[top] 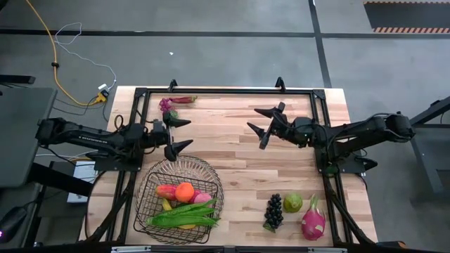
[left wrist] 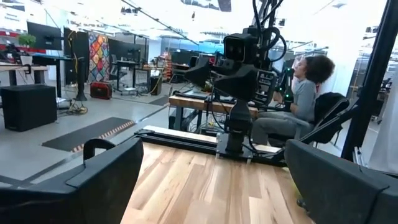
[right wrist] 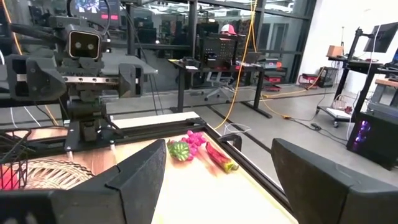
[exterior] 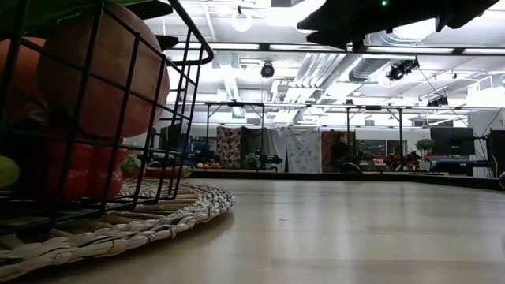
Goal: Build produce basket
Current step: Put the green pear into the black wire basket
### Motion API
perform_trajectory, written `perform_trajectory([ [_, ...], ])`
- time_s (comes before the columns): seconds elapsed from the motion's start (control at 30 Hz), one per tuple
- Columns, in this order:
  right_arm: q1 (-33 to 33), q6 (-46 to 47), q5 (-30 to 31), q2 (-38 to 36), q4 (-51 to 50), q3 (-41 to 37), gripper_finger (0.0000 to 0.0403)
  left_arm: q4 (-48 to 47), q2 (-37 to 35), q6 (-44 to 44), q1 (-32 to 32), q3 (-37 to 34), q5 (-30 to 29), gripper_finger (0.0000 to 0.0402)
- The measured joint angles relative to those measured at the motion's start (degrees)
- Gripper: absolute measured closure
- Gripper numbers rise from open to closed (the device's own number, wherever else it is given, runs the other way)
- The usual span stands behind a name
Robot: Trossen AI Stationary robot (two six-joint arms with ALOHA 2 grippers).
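The basket [top: 178, 199] is seen on a woven mat [exterior: 150, 213] at the near left of the tabletop [top: 232, 151]. In it are held an orange [top: 185, 191], a mango [top: 166, 191], a peach [top: 202, 198], green beans [top: 184, 213] and something yellow beneath them (probably the banana, though little of it shows). At the near right of the tabletop, well apart from the basket, dark grapes [top: 273, 211], a lime [top: 292, 203] and a dragon fruit [top: 313, 219] are laid close together. A bunch of pink grapes, a green striped piece [top: 174, 102] and a long red pepper-like piece are left at the far left corner, just beside the frame.

The left gripper [top: 180, 133] is held above the tabletop just beyond the basket's far rim, its fingers spread wide and nothing between them. The right gripper [top: 263, 124] is held over the far middle of the tabletop, facing the left one, its fingers also parted and empty. A seated person [left wrist: 297, 99] is seen beyond the table in the left wrist view.
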Motion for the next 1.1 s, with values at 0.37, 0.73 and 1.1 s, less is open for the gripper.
perform_trajectory([
  [0.37, 0.0, 0.1, -2.8, 0.0, -2.3, 0.0, 0.0119, 2.5, 0.0, -2.1, 0.0, 0.0, 4.1, 0.0021],
  [0.73, 0.0, 2.8, -2.8, 0.0, -2.3, 0.0, 0.0119, 2.5, 0.0, -2.1, 0.0, 0.0, 4.1, 0.0021],
  [1.1, 0.1, 13.6, -13.2, 0.0, -13.6, 3.1, 0.0119, 2.5, 0.0, -2.1, 0.0, 0.0, 4.2, 0.0021],
])
